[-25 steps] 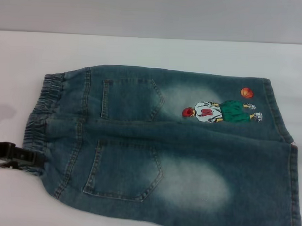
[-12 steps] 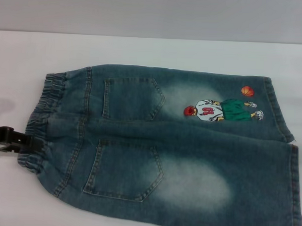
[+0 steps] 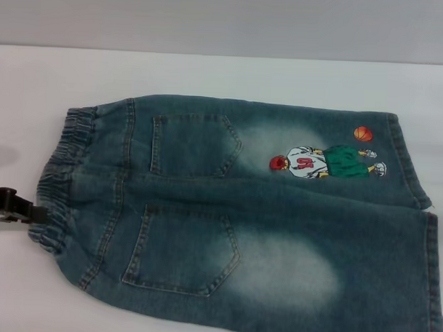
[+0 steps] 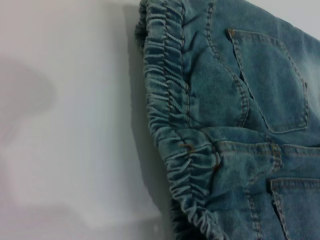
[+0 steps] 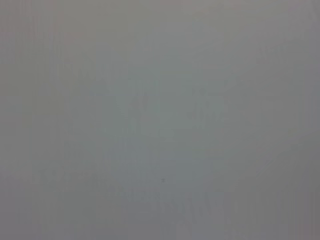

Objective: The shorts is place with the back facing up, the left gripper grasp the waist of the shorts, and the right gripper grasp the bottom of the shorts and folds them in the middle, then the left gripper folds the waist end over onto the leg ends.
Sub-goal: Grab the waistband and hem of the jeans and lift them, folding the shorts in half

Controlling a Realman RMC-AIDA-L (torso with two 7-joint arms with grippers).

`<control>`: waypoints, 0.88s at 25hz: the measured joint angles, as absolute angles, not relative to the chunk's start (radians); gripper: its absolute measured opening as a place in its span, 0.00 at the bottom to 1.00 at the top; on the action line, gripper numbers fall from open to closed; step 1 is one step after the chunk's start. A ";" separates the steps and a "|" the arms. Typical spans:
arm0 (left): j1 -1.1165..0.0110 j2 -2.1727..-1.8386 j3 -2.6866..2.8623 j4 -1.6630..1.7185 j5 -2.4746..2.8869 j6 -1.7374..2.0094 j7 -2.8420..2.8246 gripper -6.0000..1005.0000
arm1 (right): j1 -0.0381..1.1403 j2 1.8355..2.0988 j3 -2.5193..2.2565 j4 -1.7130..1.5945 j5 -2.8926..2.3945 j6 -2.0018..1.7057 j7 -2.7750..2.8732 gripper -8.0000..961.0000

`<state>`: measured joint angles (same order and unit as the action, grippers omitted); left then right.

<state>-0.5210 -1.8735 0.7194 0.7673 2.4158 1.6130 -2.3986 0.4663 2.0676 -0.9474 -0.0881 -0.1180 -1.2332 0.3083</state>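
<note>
Shorts point(image 3: 249, 211) lie flat on the table point(image 3: 210, 74), back up, long axis running left to right; your left gripper point(image 3: 16, 206) sits at the waistband point(image 3: 57, 182), can't tell its fingers' state, right gripper unseen

shorts point(image 3: 241, 218): faded blue denim cloth, rough weave, pale worn patches
waistband point(image 4: 172, 125): gathered, ribbed elastic denim
embroidered figure point(image 3: 325, 162): stitched coloured thread
worktop point(image 3: 210, 74): smooth, matt white
left gripper point(image 3: 13, 206): dark, matt
</note>
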 joint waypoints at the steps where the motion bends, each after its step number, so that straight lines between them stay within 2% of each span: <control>1: -0.521 -1.873 0.719 0.767 2.416 1.613 -2.399 0.27 | 0.466 2.068 -0.946 -0.088 -0.118 -1.233 0.308 0.58; 4: -0.519 -1.874 0.719 0.767 2.416 1.613 -2.398 0.16 | 0.466 2.068 -0.939 -0.089 -0.118 -1.233 0.308 0.58; 9: -0.518 -1.884 0.719 0.770 2.416 1.614 -2.398 0.03 | 0.464 2.068 -0.936 -0.096 -0.118 -1.222 0.308 0.58; 12: -0.518 -1.894 0.723 0.785 2.416 1.618 -2.399 0.03 | 0.461 2.066 -0.946 -0.126 -0.131 -1.190 0.335 0.58; 17: -0.515 -1.910 0.702 0.807 2.412 1.606 -2.398 0.03 | 0.432 2.047 -0.964 -0.214 -0.275 -1.178 0.556 0.58; 20: -0.512 -1.914 0.681 0.809 2.411 1.603 -2.396 0.03 | 0.400 2.023 -0.970 -0.312 -0.447 -1.183 0.815 0.58; 22: -0.510 -1.915 0.670 0.809 2.410 1.603 -2.392 0.03 | 0.385 1.993 -0.970 -0.390 -0.623 -1.196 1.022 0.58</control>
